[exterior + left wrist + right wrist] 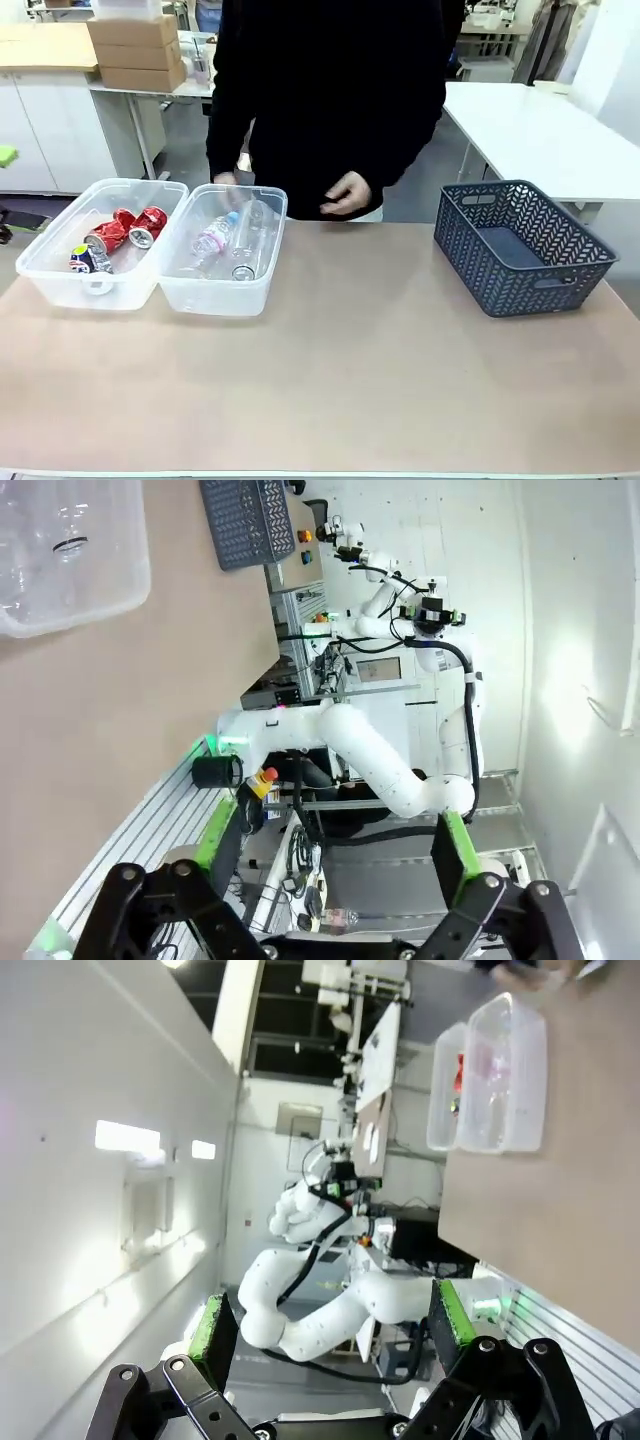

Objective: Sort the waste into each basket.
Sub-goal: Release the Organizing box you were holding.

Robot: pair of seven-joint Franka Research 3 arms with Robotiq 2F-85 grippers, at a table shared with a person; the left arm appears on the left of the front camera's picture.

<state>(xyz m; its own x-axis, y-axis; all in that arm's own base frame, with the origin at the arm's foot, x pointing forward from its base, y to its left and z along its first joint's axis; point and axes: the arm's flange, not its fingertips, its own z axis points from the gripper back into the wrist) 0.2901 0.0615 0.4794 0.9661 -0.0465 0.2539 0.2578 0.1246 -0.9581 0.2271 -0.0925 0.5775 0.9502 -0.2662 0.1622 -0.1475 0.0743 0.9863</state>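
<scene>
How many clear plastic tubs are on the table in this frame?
2: the left tub holding cans, and the right tub holding bottles, side by side at the table's left.

No text, brand name, number or sign can be read in any view. The blue can (83, 260) carries a red, white and blue round emblem, its lettering too small to make out. The pink label on the clear bottle (213, 241) is blurred, likewise unreadable.
</scene>
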